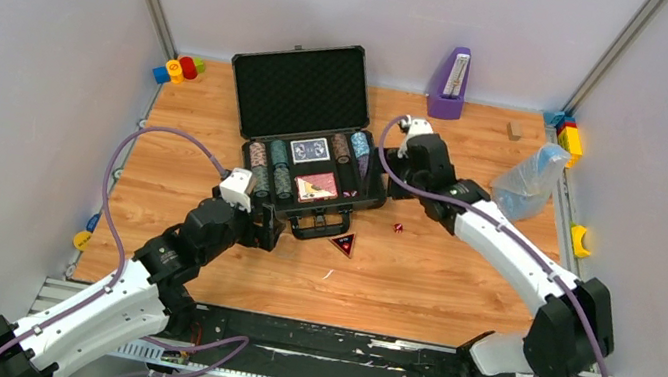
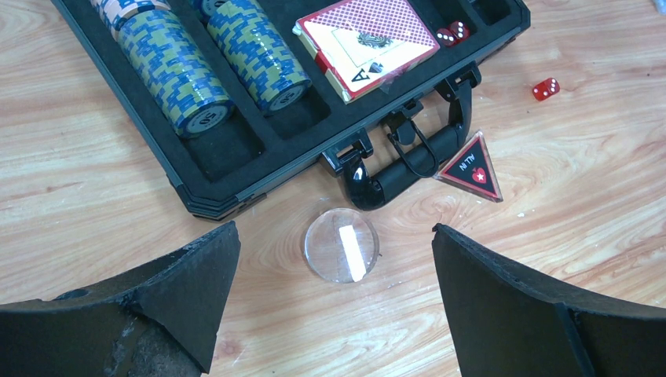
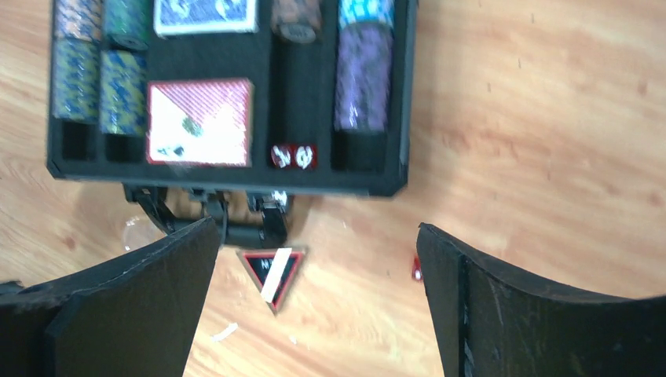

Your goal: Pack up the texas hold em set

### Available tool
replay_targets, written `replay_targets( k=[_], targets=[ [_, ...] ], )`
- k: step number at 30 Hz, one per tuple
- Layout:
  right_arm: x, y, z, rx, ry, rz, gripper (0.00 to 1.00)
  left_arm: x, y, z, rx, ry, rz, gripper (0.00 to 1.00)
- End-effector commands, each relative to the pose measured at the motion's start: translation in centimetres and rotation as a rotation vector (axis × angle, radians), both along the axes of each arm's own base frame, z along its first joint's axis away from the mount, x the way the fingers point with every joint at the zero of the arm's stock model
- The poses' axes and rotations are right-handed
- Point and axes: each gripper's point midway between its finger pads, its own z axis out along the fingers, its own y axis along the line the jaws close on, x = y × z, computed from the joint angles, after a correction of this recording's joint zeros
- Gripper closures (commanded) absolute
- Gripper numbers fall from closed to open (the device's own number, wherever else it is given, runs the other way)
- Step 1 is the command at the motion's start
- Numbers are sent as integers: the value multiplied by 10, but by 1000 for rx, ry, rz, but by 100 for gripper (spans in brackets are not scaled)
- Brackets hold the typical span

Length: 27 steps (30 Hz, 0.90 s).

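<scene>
Black foam-lined briefcase-style case [image 2: 236, 149] lies open just ahead of the left gripper [image 2: 334, 236] and right gripper [image 3: 316, 229] — both spread wide, empty — and the flat red-and-black triangular button [image 2: 471, 167] right by its handle [image 2: 408, 169] could just skid, or fingers might snag that handle.

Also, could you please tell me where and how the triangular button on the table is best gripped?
Probably from straight above: the triangular button lies flat, so pinch across its thin edges, keeping clear of the case handle right beside one corner.
</scene>
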Motion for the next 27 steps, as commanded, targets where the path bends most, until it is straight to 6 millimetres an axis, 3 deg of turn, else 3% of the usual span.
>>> replay_targets(
  k=[1, 8, 15, 18, 27],
  targets=[
    [-24, -25, -11, 47, 23, -122, 0, 2, -3, 3, 0, -15, -9, 0],
    [-55, -32, -44, 45, 103, -77, 0, 6, -11, -5, 40, 28, -38, 0],
    [-69, -39, -52, 65, 112, -80, 0, 6, -22, -12, 105, 44, -55, 0],
    [-78, -32, -53, 85, 129, -18, 0, 4, -27, -14, 129, 58, -63, 0],
    [-89, -28, -44, 134, 87, 49, 0, -5, -33, -28, 164, 188, -59, 0]
  ],
)
